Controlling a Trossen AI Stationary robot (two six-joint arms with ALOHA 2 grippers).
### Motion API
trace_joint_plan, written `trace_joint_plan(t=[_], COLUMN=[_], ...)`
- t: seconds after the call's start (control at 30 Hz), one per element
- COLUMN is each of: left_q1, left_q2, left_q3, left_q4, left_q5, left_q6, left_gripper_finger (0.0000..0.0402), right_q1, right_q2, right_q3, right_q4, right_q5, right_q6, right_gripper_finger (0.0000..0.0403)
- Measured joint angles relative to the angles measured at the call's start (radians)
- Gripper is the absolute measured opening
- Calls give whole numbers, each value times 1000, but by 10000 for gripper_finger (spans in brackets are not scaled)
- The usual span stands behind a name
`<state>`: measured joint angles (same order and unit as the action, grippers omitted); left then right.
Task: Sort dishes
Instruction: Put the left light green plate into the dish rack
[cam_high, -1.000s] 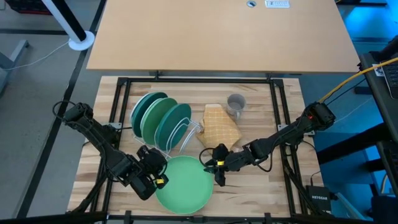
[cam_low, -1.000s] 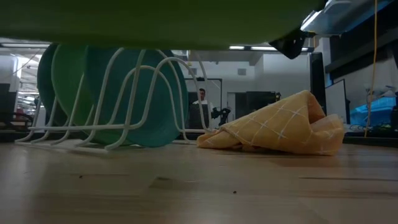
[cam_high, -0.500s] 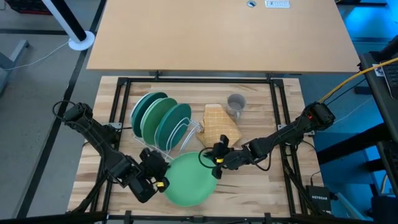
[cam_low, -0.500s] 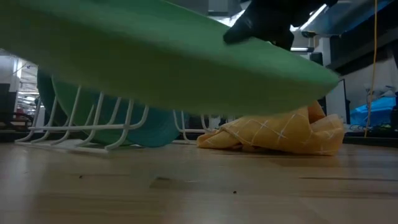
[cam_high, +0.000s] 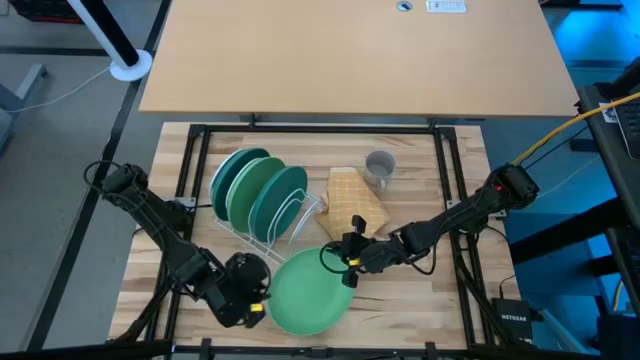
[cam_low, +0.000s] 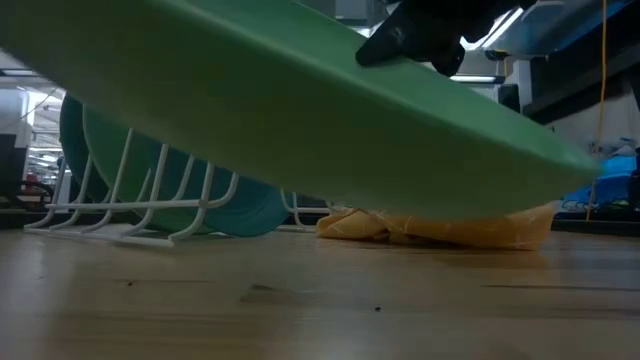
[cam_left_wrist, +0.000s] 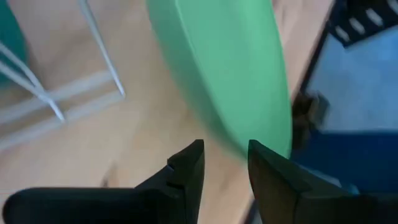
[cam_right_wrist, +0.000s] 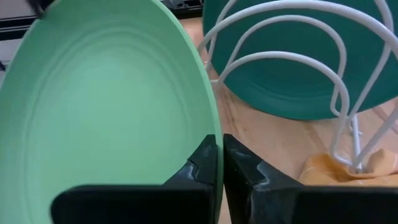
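Note:
A light green plate hangs tilted above the table's near middle; in the low view its underside fills the upper part. My right gripper is shut on its far right rim. Beside the plate's left rim my left gripper stands open, its fingertips just short of the plate. Three more plates, teal and green, stand on edge in the white wire rack. A small grey mug stands upright at the far middle. My left gripper stands open at the plate's left rim; whether a finger touches it I cannot tell. My right gripper pinches the plate's rim between its two fingers, coming from the table's right and slanting down. The plate is lifted clear of the table and tilted.
A yellow checked cloth lies bunched between the rack and my right arm, close behind the plate. Black frame rails run round the wooden table. Bare wood shows at the near right.
The light green plate has gone from level to tilted, turning with my right gripper, which has rolled at the far right rim. My left gripper has tipped and come off the plate's left rim.

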<state>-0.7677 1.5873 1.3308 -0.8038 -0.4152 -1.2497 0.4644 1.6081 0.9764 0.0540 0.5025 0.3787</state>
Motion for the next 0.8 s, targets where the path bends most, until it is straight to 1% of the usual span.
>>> trace_joint_plan(t=[0.23, 0.33, 0.47, 0.63, 0.7, 0.8], left_q1=[-25, -50, -97, -170, -198, -237], left_q2=[-35, -43, -48, -48, -48, -48], left_q3=[0, 0, 0, 0, 0, 0], left_q4=[-17, -42, -88, -150, -168, -181], left_q5=[81, 130, 152, 145, 140, 101], left_q6=[-30, -35, -83, -237, -299, -372], left_gripper_finger=[113, 113, 113, 113, 113, 113], right_q1=[1, 0, 1, 17, 23, 35], right_q2=[0, 0, 0, 0, 0, 0], right_q3=[1, 1, 1, 14, 47, 112], right_q4=[-2, 3, 64, 182, 184, 188], right_q5=[2, 8, 23, 19, 52, 121], right_q6=[-29, -72, -205, -402, -476, -604], right_gripper_finger=[10, 11, 10, 11, 11, 9])
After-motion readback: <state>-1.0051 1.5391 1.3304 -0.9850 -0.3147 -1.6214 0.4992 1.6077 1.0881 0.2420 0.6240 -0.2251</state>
